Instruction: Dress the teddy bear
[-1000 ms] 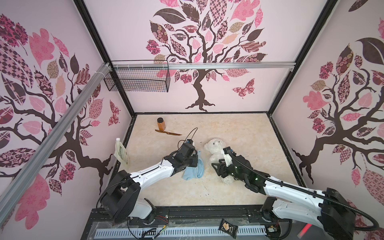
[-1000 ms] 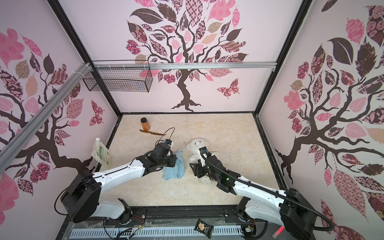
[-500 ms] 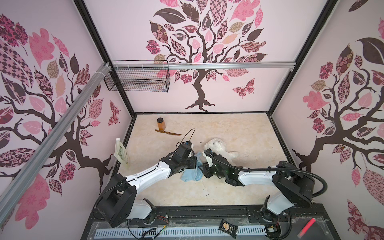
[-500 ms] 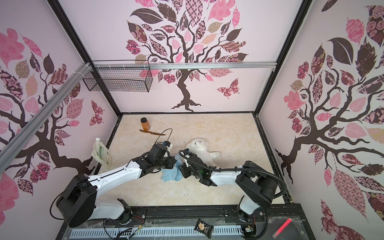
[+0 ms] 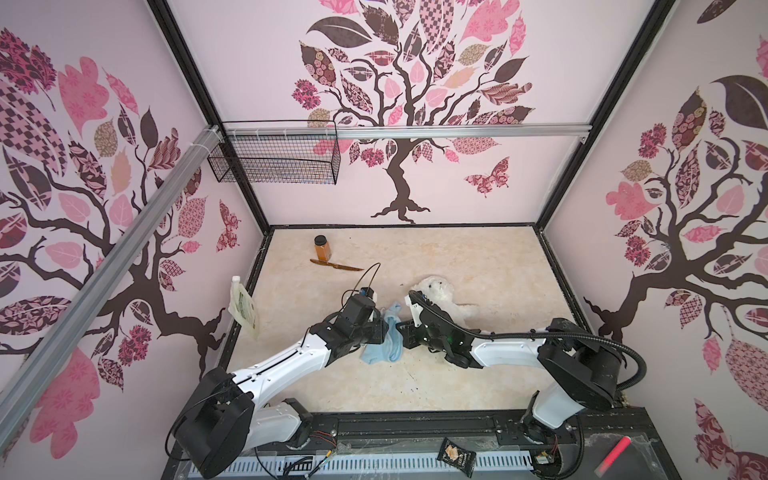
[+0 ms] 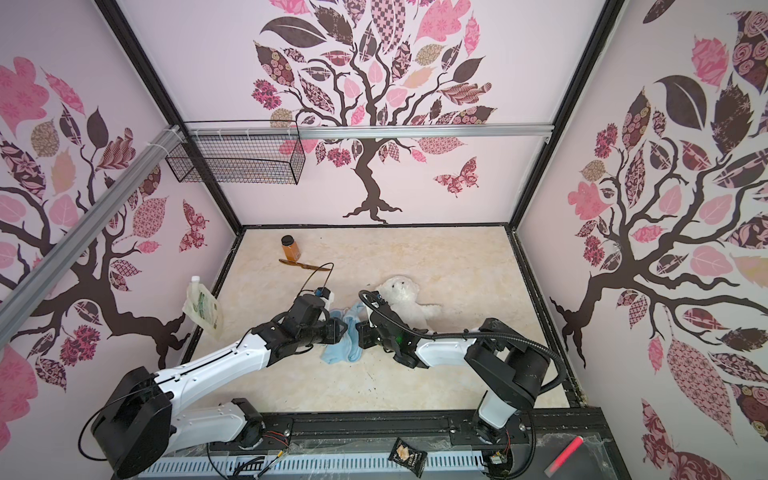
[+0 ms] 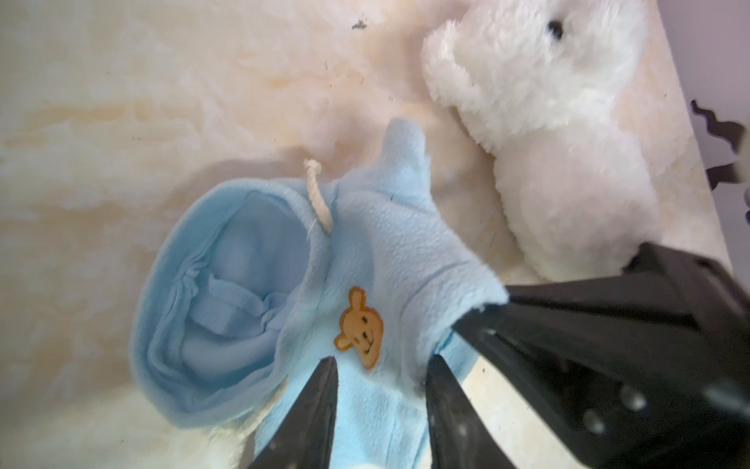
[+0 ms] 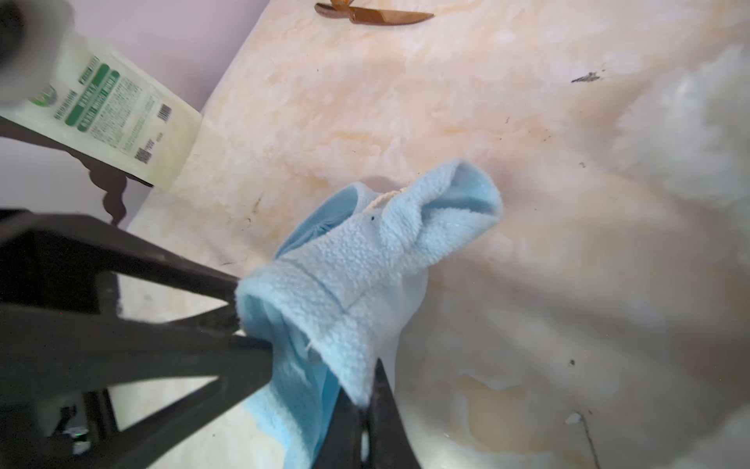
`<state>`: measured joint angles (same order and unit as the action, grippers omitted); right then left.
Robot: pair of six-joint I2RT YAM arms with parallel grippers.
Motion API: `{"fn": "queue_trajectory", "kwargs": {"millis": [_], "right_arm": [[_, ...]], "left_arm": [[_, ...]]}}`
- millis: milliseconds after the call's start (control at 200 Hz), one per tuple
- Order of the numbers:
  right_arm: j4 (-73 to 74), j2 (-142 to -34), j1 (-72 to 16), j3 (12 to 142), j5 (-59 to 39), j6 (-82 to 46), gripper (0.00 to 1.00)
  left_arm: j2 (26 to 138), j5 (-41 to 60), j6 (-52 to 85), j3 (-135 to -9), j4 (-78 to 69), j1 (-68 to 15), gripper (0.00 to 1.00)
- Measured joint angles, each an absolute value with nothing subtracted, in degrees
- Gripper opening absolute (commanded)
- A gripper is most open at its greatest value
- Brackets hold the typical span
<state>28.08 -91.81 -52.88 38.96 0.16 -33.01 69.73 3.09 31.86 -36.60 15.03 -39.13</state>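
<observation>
Pouch (image 5: 242, 308) is hanging at the left wall. Jar (image 5: 322, 247) and knife (image 5: 336, 265) are lying far left, well apart from the work, so they are not in play.

Left gripper (image 7: 381, 361) is sitting at the hem of the shirt (image 7: 377, 260) just beside the orange patch (image 7: 361, 327). Its fingers are standing apart with fleece between them and are not clamping. It is likely spreading or steadying the opening.

The shirt is lying crumpled between the two grippers, with its hem lifted off the table (image 5: 457, 257).

Right gripper (image 8: 367, 392) is pinching the hem's right edge, fingers together on the fleece. It is likely holding the opening up and wide so the bear can go in.

Bear (image 5: 440, 299) is lying on the table just right of the shirt, head toward the far side. It is undressed, and the right arm is reaching across its lower body in both top views. It is lying close, so the hem has a short way to go. Dressing is only starting.
</observation>
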Motion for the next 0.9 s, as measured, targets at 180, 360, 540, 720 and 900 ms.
{"fn": "queue_trajectory", "kwargs": {"millis": [180,360,540,720,900], "right_arm": [[28.01,-89.95,-52.23,39.03,-1.37,-37.78,0.00],[27.64,-89.95,-51.62,39.03,-2.92,-40.75,0.00],[27.59,-89.95,-51.59,39.03,-3.22,-41.85,0.00],[27.35,-89.95,-51.55,39.03,-3.25,-42.06,0.00],[26.94,-89.95,-51.55,39.03,-3.20,-42.02,0.00]], "left_arm": [[65.52,2.00,32.99,-33.30,14.57,-43.18,0.59],[65.82,-0.03,33.12,-32.77,12.88,-45.19,0.59],[71.70,-1.52,32.91,-32.88,12.58,-45.25,0.58],[74.91,-2.46,32.93,-33.28,12.53,-45.56,0.50],[75.37,-3.90,32.97,-34.33,12.58,-45.60,0.43]]}}
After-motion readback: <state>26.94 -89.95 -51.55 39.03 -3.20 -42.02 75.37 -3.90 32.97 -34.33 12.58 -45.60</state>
